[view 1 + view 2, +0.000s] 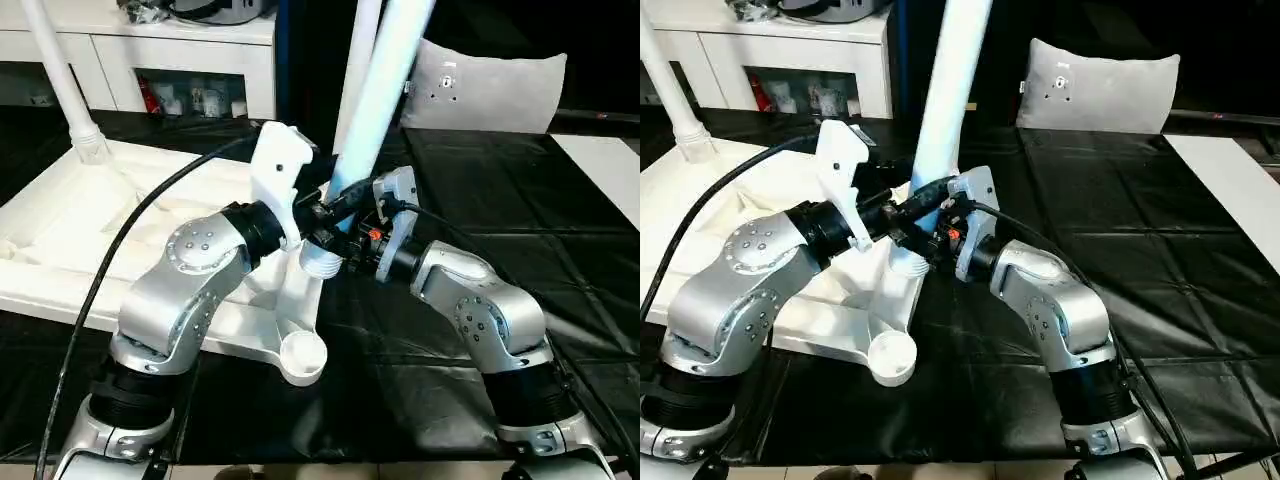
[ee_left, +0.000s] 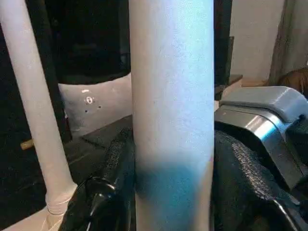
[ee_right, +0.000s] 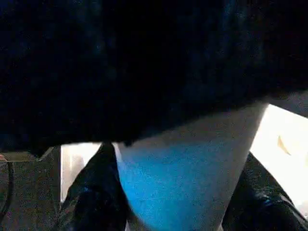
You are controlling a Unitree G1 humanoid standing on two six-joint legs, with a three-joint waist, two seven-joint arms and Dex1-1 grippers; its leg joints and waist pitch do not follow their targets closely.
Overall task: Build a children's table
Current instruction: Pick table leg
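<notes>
The white table top (image 1: 70, 230) lies upside down on the black cloth. One white leg (image 1: 392, 90) is held in the air over its near right side, its foot (image 1: 322, 262) in no socket. My left gripper (image 1: 316, 214) comes in from the left and is shut on this leg low down; its black fingers (image 2: 108, 192) press both sides of the tube. My right gripper (image 1: 352, 238) is shut on the same leg from the right, its fingers (image 3: 94, 202) flanking it. A second leg (image 1: 62, 80) stands at the far left corner. A third (image 1: 356, 70) stands behind the held one.
An empty round corner socket (image 1: 303, 356) sits at the top's near corner, just below my forearms. A grey-white pillow (image 1: 490, 90) leans at the back right. A white cabinet (image 1: 190, 60) stands behind. A black cable (image 1: 120, 240) runs over my left arm.
</notes>
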